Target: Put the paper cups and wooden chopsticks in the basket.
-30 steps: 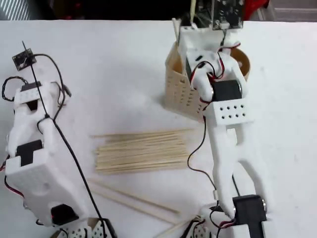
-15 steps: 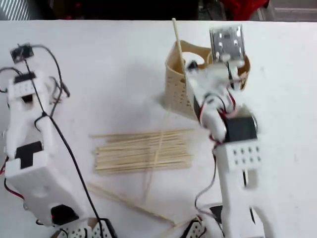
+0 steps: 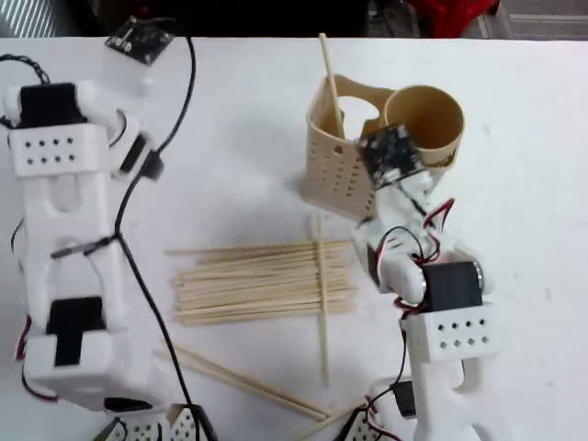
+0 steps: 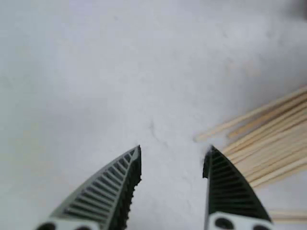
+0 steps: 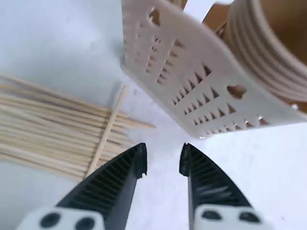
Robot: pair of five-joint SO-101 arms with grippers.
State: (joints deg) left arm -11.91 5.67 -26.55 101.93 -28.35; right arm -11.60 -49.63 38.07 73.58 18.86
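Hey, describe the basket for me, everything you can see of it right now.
The basket is cream and looks like plastic, with rows of small holes pierced through its walls and an open top. It stands on the white table, beyond the chopstick bundle. A ribbed brown paper cup sits inside it, and one chopstick stands in it, poking up above the rim.

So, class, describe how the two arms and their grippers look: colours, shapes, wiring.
The left arm and right arm are blocky white plastic with black motor blocks and perforated plates. A black cable trails along the left arm; red and black wires loop on the right. The left gripper and right gripper are dark, tapered and ribbed, on white bases.
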